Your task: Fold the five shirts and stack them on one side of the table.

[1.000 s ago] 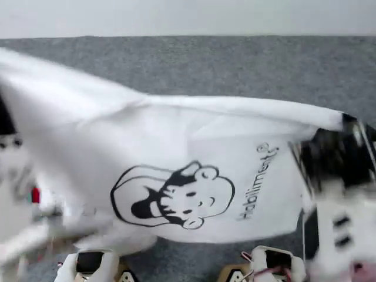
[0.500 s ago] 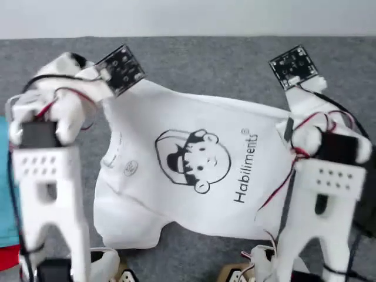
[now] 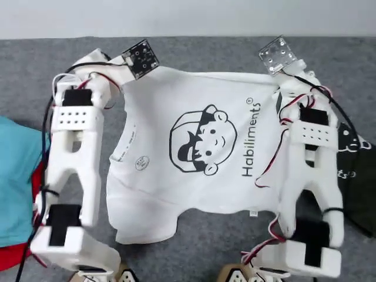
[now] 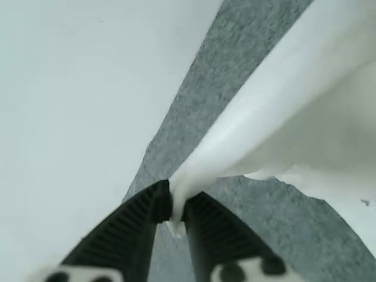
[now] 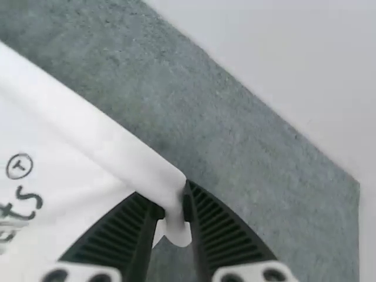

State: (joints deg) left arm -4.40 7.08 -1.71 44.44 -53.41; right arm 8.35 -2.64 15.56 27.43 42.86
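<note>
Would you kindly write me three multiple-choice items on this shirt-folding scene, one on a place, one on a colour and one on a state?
1. Where does the black shirt lie?
A) beside the right arm
B) under the left arm
C) against the far wall

2. What colour is the printed shirt spread between the two arms?
A) teal
B) white
C) red

3. What state is the left gripper in?
A) open above the cloth
B) shut on nothing
C) shut on the printed shirt's edge

Answers:
1 A: in the high view the black cloth lies at that arm's outer side.
2 B: its cloth is white under a black drawing.
3 C: the left wrist view shows a fold of white cloth pinched in it.
</note>
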